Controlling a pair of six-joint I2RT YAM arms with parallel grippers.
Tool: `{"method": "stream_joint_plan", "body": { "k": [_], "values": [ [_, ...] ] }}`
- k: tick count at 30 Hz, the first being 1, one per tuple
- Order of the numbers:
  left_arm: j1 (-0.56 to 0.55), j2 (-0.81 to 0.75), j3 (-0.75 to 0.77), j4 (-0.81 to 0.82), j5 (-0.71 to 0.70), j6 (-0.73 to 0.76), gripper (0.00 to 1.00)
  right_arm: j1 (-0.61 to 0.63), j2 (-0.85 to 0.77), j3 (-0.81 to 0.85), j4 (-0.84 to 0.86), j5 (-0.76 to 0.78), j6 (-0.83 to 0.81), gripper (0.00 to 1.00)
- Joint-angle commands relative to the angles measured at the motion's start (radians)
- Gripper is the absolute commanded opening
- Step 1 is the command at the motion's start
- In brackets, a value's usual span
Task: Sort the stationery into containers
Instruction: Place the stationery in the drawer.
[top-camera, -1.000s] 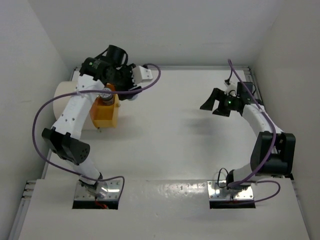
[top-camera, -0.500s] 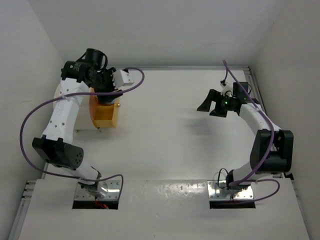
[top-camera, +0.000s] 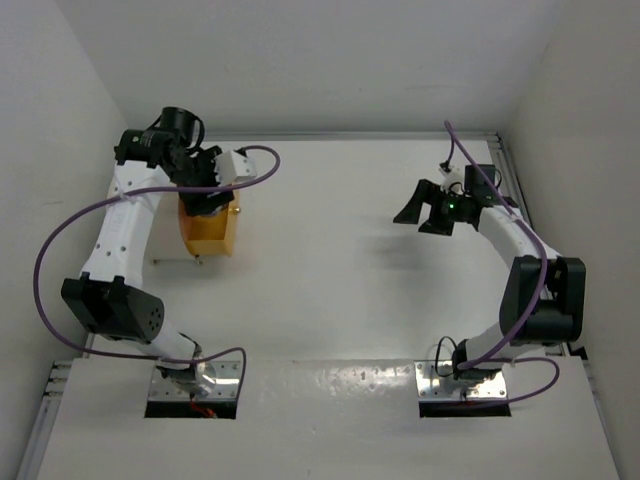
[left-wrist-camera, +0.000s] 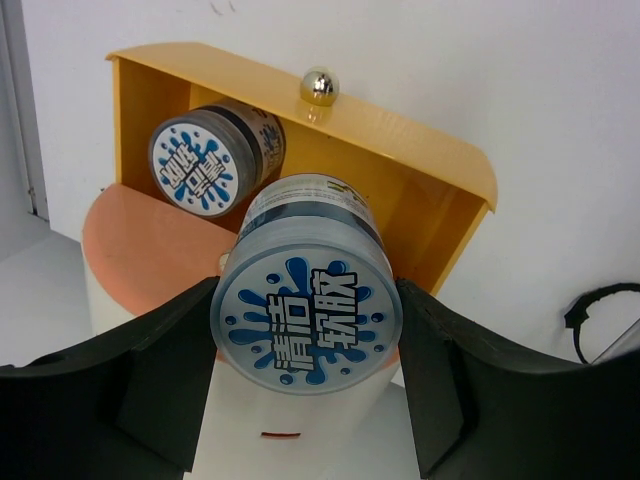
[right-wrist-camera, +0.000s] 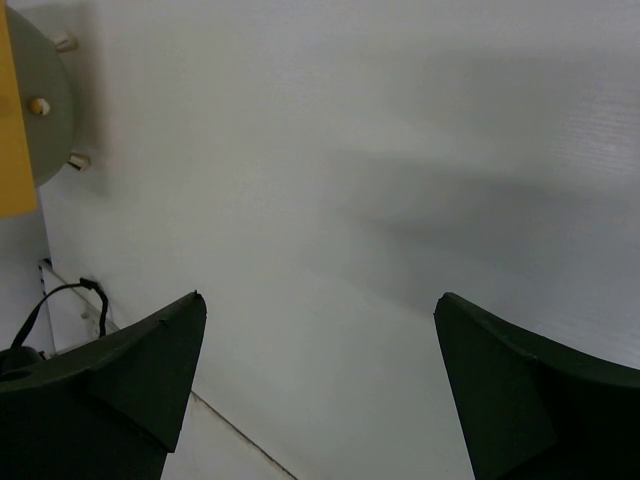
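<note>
My left gripper (left-wrist-camera: 305, 400) is shut on a round blue-and-white piece (left-wrist-camera: 305, 310), one black finger pressed to each side of it. It hangs just above the open orange drawer (left-wrist-camera: 420, 200), where a second blue-and-white piece (left-wrist-camera: 200, 165) stands upright in the far corner. The drum's orange face (left-wrist-camera: 140, 250) shows under the drawer. From above, the left gripper (top-camera: 205, 195) covers the drawer's (top-camera: 208, 235) back end. My right gripper (top-camera: 420, 215) hovers open over bare table at the right, nothing between its fingers (right-wrist-camera: 130, 370). No pens show.
A shiny round knob (left-wrist-camera: 319, 85) sits on the drawer's front wall. The drum's knobbed face (right-wrist-camera: 35, 90) shows far off in the right wrist view. White walls close in the table on three sides. Purple cables loop off both arms.
The left arm has swung left and slightly to the front, carrying its gripper from beside the drawer to over its back end. The right gripper shifted slightly left, then held still.
</note>
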Motion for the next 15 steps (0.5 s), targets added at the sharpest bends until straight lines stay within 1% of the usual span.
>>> {"method": "stream_joint_plan", "body": {
  "k": [1,8,15],
  "values": [
    [0.019,-0.035,-0.018,0.024,0.019,0.048,0.11,0.008,0.000,0.044,0.035,-0.018,-0.002,0.95],
    [0.045,-0.024,-0.090,0.044,0.080,0.058,0.11,0.008,0.008,0.053,0.027,-0.019,-0.007,0.95],
    [0.048,-0.006,-0.147,0.082,0.097,0.067,0.12,0.010,0.020,0.075,0.011,-0.019,-0.016,0.95]
  ]
}}
